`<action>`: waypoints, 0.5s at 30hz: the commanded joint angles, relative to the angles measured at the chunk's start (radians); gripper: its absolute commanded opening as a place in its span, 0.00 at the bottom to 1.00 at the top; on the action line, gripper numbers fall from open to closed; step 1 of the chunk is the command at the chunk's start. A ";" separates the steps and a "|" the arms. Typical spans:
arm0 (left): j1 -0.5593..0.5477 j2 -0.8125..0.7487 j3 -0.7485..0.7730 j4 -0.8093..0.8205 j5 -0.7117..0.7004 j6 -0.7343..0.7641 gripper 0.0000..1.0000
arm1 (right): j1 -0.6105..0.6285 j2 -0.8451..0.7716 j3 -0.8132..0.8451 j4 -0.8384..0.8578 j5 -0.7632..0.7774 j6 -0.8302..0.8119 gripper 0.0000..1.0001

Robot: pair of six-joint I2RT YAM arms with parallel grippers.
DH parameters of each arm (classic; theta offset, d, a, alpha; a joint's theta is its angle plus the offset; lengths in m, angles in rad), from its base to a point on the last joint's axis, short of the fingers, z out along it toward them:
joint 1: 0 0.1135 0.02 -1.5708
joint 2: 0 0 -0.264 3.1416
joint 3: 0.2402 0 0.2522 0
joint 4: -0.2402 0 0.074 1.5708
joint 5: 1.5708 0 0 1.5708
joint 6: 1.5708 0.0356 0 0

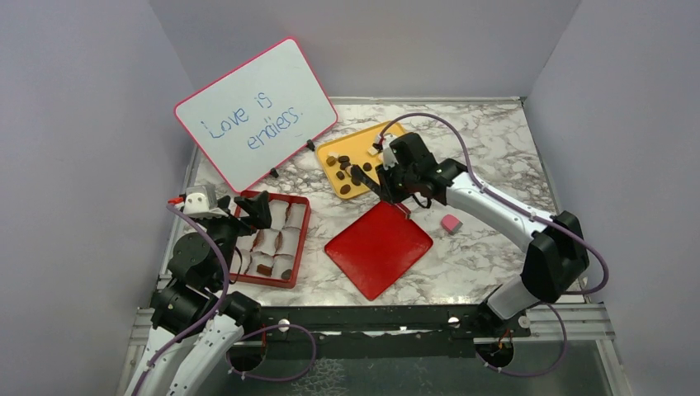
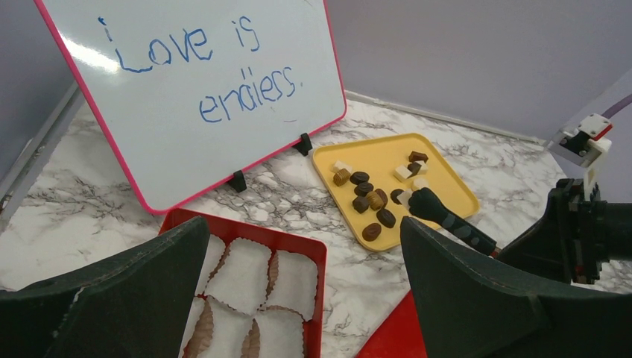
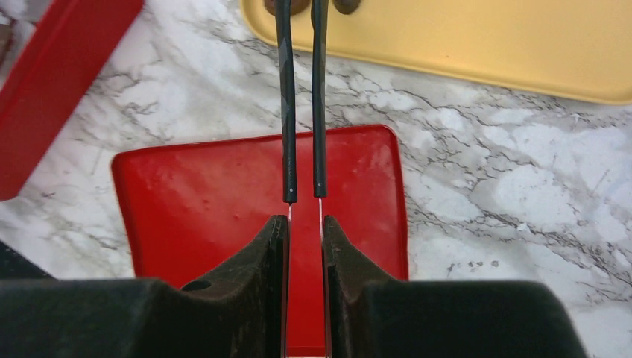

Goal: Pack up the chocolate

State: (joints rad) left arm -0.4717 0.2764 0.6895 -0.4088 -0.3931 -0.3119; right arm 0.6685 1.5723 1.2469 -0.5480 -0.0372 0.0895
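Several chocolate pieces, mostly dark brown with a few cream ones, lie on a yellow tray; they also show in the left wrist view. My right gripper is shut on thin black-tipped tongs, whose tips reach among the pieces at the tray's near edge. A red box lined with white paper cups holds two brown pieces in its near row. My left gripper is open and empty above the box's far end.
A flat red lid lies right of the box, in front of the tray, under my right gripper. A small pink cube sits right of it. A pink-framed whiteboard stands at the back left. Grey walls enclose the marble table.
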 commanded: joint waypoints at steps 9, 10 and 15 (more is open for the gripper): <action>0.001 -0.027 0.027 0.015 -0.067 0.015 0.99 | 0.127 -0.108 -0.043 0.150 -0.186 0.096 0.18; 0.001 -0.028 0.033 0.015 -0.073 0.019 0.99 | 0.144 -0.108 -0.043 0.157 -0.187 0.097 0.18; 0.001 -0.023 0.075 0.007 -0.110 0.035 0.99 | 0.234 -0.077 -0.035 0.208 -0.224 0.110 0.19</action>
State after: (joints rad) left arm -0.4717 0.2619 0.7052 -0.4095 -0.4438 -0.3019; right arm 0.8452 1.4937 1.2091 -0.4301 -0.1902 0.1764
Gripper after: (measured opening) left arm 0.990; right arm 0.241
